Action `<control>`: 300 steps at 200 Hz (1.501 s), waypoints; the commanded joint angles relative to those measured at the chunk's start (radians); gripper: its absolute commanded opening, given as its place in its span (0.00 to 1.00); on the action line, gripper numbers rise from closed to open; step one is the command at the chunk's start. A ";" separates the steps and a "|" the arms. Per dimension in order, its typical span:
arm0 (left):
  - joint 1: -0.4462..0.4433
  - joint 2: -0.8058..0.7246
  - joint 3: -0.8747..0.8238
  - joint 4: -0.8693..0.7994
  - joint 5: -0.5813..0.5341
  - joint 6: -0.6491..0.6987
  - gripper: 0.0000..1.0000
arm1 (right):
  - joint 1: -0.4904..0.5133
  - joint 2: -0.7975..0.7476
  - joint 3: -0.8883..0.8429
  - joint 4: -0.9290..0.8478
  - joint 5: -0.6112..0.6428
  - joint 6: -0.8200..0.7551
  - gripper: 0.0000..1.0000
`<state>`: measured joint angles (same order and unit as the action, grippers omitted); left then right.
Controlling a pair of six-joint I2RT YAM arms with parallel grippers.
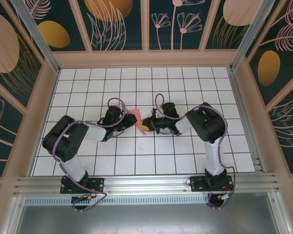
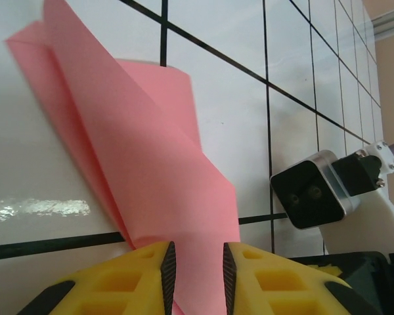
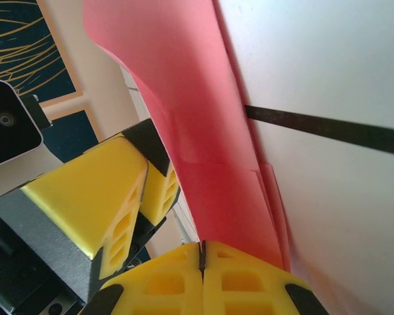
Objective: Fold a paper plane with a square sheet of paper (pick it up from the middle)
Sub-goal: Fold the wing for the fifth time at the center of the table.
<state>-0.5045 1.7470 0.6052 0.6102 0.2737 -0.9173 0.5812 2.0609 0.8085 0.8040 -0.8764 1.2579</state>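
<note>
The pink sheet of paper point(image 1: 133, 116) lies partly folded on the white grid table between my two grippers. In the left wrist view the paper point(image 2: 151, 170) has a creased edge and a flap that curls up off the tiles. My left gripper point(image 2: 196, 262) stands open, its yellow fingers apart with the paper running through the gap. In the right wrist view my right gripper point(image 3: 201, 249) is shut, pads together, its tip against the near end of the paper point(image 3: 203, 131). I cannot see any paper pinched in its seam. The left gripper's fingers point(image 3: 98, 190) stand just beside it.
Both arms reach in to the table's middle, left gripper point(image 1: 128, 123) and right gripper point(image 1: 144, 126) almost tip to tip. The right wrist's camera housing point(image 2: 312, 193) sits close on the right. Patterned walls point(image 1: 146, 24) enclose the table.
</note>
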 commanded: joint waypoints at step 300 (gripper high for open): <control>-0.005 0.091 0.117 -0.144 -0.015 0.041 0.27 | 0.003 -0.056 0.113 -0.610 0.059 -0.431 0.21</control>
<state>-0.5045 1.8095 0.7029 0.5037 0.2699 -0.8978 0.5816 2.0266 0.9264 0.4042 -0.8833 0.9184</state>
